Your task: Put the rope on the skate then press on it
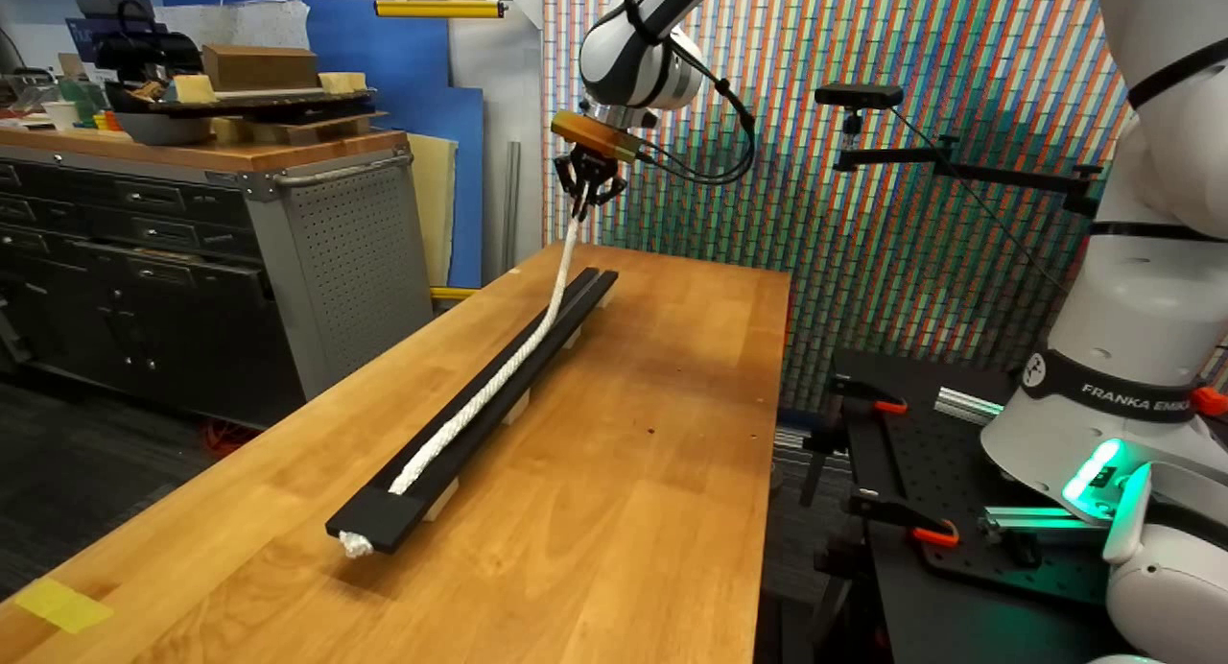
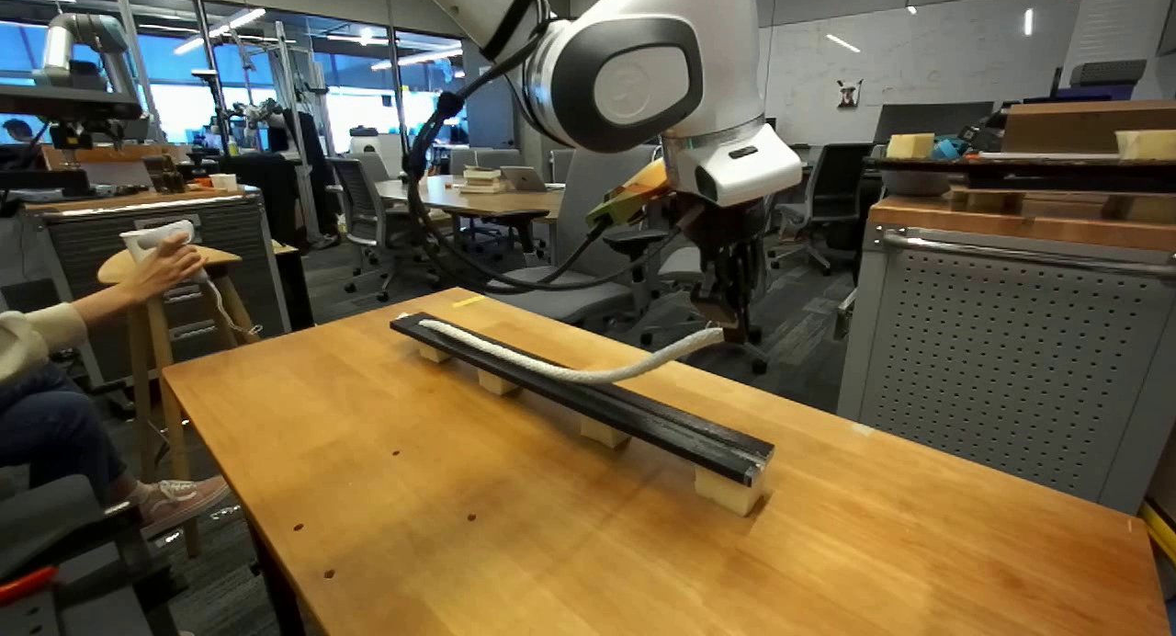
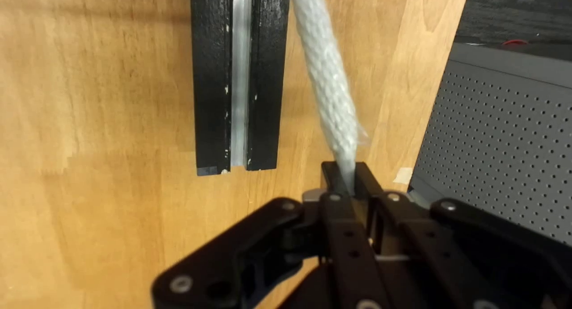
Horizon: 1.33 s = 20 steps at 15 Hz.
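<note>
Notably, in an exterior view, we see the cream-white braided rope (image 1: 480, 400) lying along the groove of the long black grooved rail (image 1: 515, 386), the skate of the task, which rests on pale rectangular blocks (image 1: 516, 410) above the brown wooden table (image 1: 662, 510). At the near end the rope passes beneath what seems a flat black end cap (image 1: 379, 513), and a frayed white tuft (image 1: 355, 545) shows beyond; we take the cap to anchor the cord, so that it can be laid from its far end alone. That end is held well above the table by the black two-fingered gripper (image 1: 581, 211).

Again in an exterior view, we note that the rope leaves the groove roughly midway and curves up to the gripper; the bare stretch of rail (image 2: 680, 425) lies ahead of it, and we judge that the raised end lets the cord settle there progressively.

Finally, in the wrist view, we read the grip itself: the black fingers (image 3: 367, 179) pinch the rope, apparently near its tip, presumably so that nearly all of it can be laid. The held end hangs to the side of the rail nearest the grey perforated metal cabinet (image 3: 500, 130); we therefore expect a sideways correction before lowering and pressing.
</note>
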Each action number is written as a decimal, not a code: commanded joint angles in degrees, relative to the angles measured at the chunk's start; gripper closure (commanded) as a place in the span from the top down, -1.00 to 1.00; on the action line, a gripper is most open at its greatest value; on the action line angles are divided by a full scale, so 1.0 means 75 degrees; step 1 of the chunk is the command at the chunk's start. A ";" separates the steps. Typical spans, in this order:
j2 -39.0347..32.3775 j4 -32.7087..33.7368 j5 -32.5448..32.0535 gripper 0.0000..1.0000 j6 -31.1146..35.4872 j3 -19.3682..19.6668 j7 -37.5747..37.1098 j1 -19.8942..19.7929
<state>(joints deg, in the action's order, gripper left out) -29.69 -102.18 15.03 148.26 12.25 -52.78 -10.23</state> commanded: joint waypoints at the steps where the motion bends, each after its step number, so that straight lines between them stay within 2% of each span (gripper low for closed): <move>1: -0.0449 0.0442 0.0179 -0.94 0.0101 -0.0024 0.0010 -0.0095; 20: -0.1133 0.0388 -0.0154 -0.94 0.0051 0.0365 -0.0070 -0.0082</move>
<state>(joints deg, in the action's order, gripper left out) -36.20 -101.04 14.74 148.70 13.68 -52.78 -11.33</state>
